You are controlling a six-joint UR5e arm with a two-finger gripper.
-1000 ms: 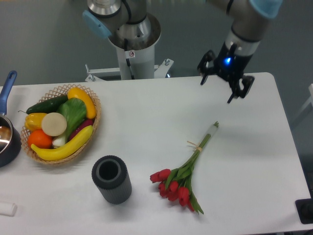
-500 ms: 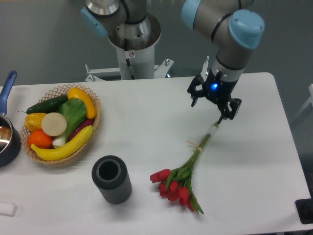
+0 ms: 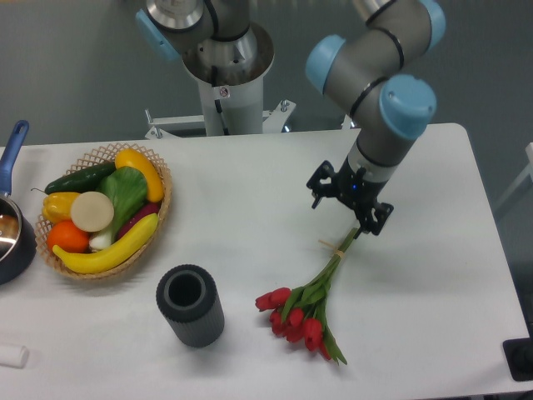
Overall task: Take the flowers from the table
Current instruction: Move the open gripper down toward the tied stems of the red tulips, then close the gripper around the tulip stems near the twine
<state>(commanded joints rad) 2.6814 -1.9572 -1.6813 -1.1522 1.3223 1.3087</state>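
The gripper (image 3: 348,206) hangs over the stem end of the tulip bunch (image 3: 312,292), fingers spread wide with nothing between them, one fingertip toward 10 o'clock of the stem tips and the other toward 4 o'clock. The flowers lie flat on the white table (image 3: 250,175), right of centre, long axis running diagonally: cut stem ends at about 1 o'clock, red heads fanned out at about 7 o'clock, the pale string tie (image 3: 333,246) about a third of the way down from the stem tips. So the bunch stretches away from the gripper toward 7 o'clock, and the finger line looks roughly crosswise to the stems, which suits a pinch; height above the table cannot be told from this single view. Judgement: next move is a straight drop onto the upper stems near or just above the tie, then close. Thin stems lie low against the tabletop, so scraping or missing some is a risk. Room is fine: the dark ribbed cylinder vase (image 3: 191,305) sits well apart at 8 o'clock, the wicker basket of fruit and vegetables (image 3: 104,208) far off at 9 o'clock, the table's right edge well apart at 3 o'clock.
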